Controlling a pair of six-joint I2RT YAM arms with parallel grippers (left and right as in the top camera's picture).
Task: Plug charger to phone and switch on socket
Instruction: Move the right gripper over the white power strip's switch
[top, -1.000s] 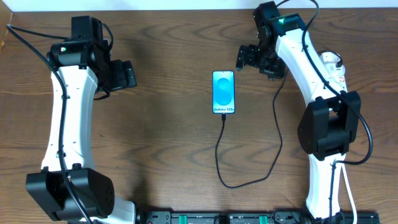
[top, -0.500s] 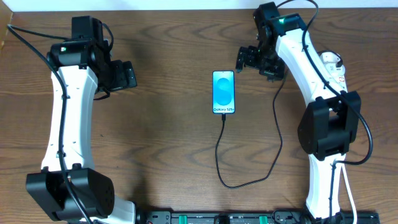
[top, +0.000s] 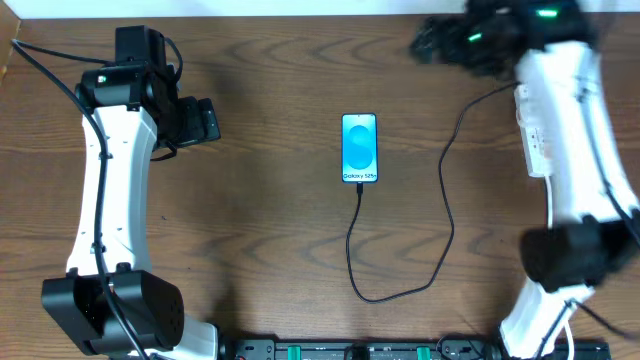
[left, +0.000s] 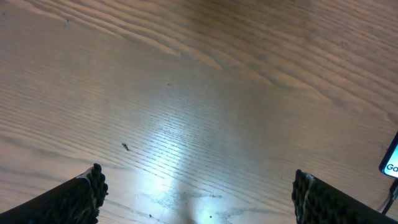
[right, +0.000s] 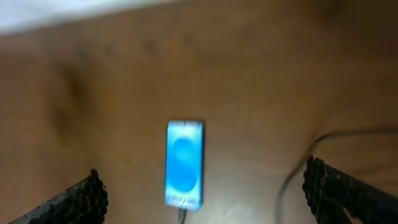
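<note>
From overhead, the phone (top: 360, 148) lies face up in the middle of the wooden table (top: 270, 220), its screen lit blue. The black charger cable (top: 352, 250) meets the phone's bottom edge, so you can take the plug as seated. From there it loops toward the lower middle of the frame and climbs to the upper right. There it ends at a narrow white strip (top: 529, 130), probably the socket, which is half hidden under the right arm. I cannot read its switch.

The right gripper (top: 438, 40) is a dark blur at the top right, clear of the phone and empty. The left gripper (top: 205, 122) hangs at the upper left, well apart from everything and pointing toward the centre. Judged from that, it is parked to leave the other arm room.

In the left wrist view, you see both fingertips (left: 93, 186) in the bottom corners, spread wide over bare wood with nothing between them. A corner of the phone peeks in at the right edge.

In the right wrist view, which is blurred, the fingers (right: 317, 180) again stand wide at the lower corners and hold nothing. The phone (right: 185, 163) shows low in the centre and the cable (right: 298, 162) curves at the right.

Plugging in looks done. What is left for you is to press the socket's switch, most likely with the right arm since it is nearer.
</note>
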